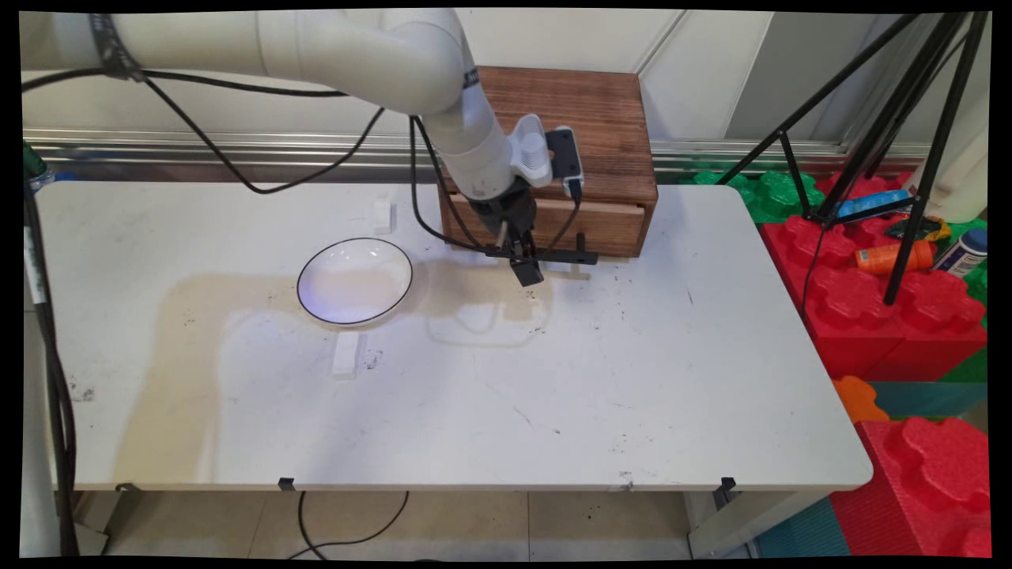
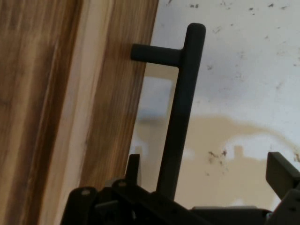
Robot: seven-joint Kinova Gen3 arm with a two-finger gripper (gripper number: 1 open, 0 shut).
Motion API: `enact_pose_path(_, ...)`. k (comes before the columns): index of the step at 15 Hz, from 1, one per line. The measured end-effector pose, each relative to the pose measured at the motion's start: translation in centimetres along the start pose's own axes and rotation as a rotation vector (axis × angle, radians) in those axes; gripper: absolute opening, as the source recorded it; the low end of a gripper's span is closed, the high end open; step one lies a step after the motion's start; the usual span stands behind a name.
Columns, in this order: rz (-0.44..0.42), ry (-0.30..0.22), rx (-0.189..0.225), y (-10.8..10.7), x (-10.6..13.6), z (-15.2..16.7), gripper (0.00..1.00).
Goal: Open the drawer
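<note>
I have the gripper [image 1: 524, 265] low at the front of the wooden drawer box [image 1: 569, 118], centre-top of the main view. In the hand view its fingers [image 2: 281, 174] stand spread, with the black bar handle [image 2: 180, 117] running up between them, not pinched. The drawer front [image 1: 553, 225] sits just behind the handle. Left of the gripper lies a white plate [image 1: 355, 281], apart from it. The white table [image 1: 632, 395] is bare to the lower right, out to its rounded corner.
</note>
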Motion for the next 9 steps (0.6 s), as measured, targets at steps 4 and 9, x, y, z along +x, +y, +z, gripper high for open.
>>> enact_pose_path(4, 0.005, -0.013, -0.013, -0.1, 0.3, 2.1, 1.0)
enact_pose_path(9, 0.004, -0.025, -0.033, 0.4, 0.5, 3.8, 1.0)
